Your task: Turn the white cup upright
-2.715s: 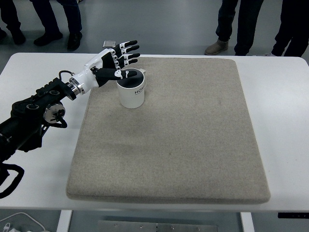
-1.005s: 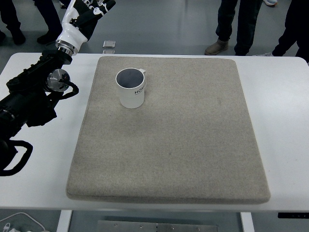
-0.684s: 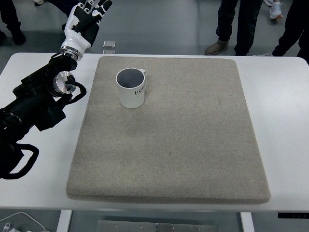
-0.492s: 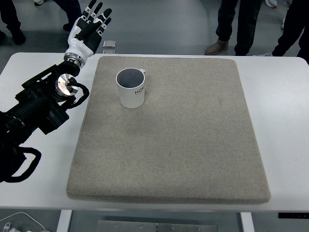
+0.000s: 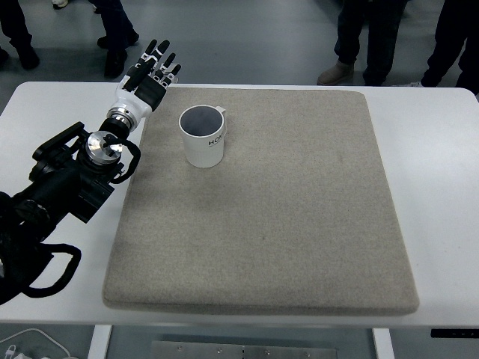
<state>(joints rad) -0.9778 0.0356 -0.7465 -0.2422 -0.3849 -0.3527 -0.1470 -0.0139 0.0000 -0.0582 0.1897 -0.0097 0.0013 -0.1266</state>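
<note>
The white cup (image 5: 203,137) stands upright, mouth open to the camera, on the grey mat (image 5: 262,224) near the mat's far left corner, a little in from both edges. The mat covers most of the white table (image 5: 441,187), leaving bare strips along the left and right sides. The left hand (image 5: 148,78) hovers over the table's far edge, just beyond the mat's far left corner, fingers straight and spread wide, holding nothing, well apart from the cup. Its dark arm (image 5: 60,187) runs over the left strip of table. To the right of the cup the mat lies bare to its near and right edges. People's legs (image 5: 359,37) stand beyond the far edge.
</note>
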